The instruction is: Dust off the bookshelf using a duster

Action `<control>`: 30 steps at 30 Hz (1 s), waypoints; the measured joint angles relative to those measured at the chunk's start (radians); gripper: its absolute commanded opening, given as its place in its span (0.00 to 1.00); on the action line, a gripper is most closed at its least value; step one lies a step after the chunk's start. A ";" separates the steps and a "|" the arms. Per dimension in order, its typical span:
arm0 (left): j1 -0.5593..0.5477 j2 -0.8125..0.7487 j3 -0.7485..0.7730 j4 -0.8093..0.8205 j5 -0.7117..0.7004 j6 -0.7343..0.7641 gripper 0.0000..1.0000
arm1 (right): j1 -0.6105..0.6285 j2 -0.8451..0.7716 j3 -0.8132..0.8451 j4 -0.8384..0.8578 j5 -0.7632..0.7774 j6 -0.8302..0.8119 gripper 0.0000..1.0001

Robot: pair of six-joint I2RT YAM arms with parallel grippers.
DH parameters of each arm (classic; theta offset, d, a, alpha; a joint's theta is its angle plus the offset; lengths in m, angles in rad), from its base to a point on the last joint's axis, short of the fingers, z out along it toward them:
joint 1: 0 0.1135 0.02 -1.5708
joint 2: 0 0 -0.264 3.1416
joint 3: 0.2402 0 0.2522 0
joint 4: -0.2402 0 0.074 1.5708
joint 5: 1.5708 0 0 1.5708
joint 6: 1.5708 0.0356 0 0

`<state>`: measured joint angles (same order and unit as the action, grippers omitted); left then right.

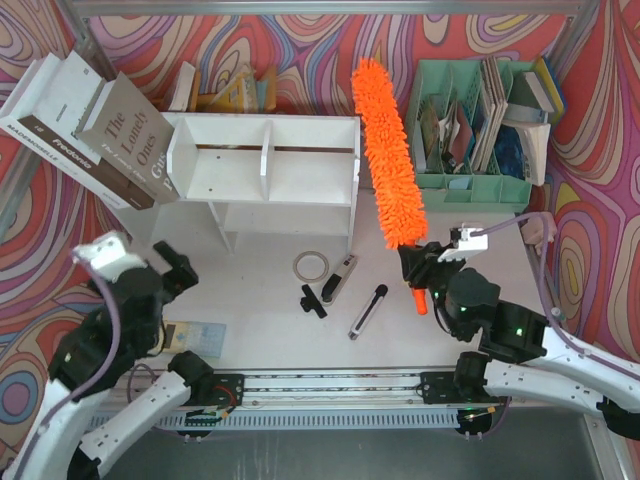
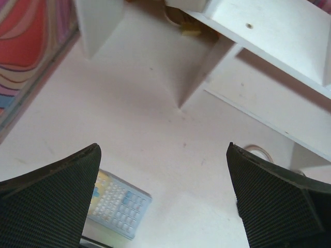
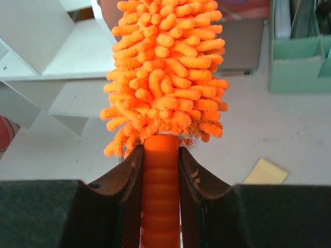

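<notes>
The white bookshelf (image 1: 265,170) stands at the back middle of the table, its open side facing the arms. The orange fluffy duster (image 1: 386,150) stretches from my right gripper toward the back, just right of the shelf's right side panel. My right gripper (image 1: 414,268) is shut on the duster's orange handle (image 3: 161,181), just below the fluffy head (image 3: 165,67). The shelf shows at the left in the right wrist view (image 3: 46,57). My left gripper (image 2: 163,170) is open and empty, above the table in front of the shelf's lower tier (image 2: 269,41).
Books (image 1: 85,130) lean against the shelf's left side. A mint-green file organizer (image 1: 480,125) stands at the back right. A tape ring (image 1: 311,266), small black-and-silver tools (image 1: 340,280) and a black pen (image 1: 368,311) lie in front of the shelf. A calculator (image 2: 121,204) lies near my left gripper.
</notes>
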<state>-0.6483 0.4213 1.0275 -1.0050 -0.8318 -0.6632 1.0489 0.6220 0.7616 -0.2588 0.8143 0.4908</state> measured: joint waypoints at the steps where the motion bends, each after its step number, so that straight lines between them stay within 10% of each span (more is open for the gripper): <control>1: 0.000 0.053 0.030 0.003 0.023 -0.008 0.98 | 0.000 -0.001 0.006 0.025 0.005 -0.040 0.00; 11: -0.037 0.367 0.199 0.074 0.176 -0.145 0.98 | 0.000 0.007 0.075 0.194 -0.075 -0.367 0.00; 18: -0.320 0.529 0.344 0.170 0.020 -0.179 0.98 | 0.000 -0.010 0.075 0.254 -0.229 -0.490 0.00; 30: -0.554 0.660 0.216 0.842 -0.205 0.101 0.98 | 0.000 -0.066 0.000 0.310 -0.391 -0.559 0.00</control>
<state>-1.2018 1.0817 1.2430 -0.1627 -1.0370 -0.5621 1.0489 0.5564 0.7612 0.0513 0.4232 -0.0685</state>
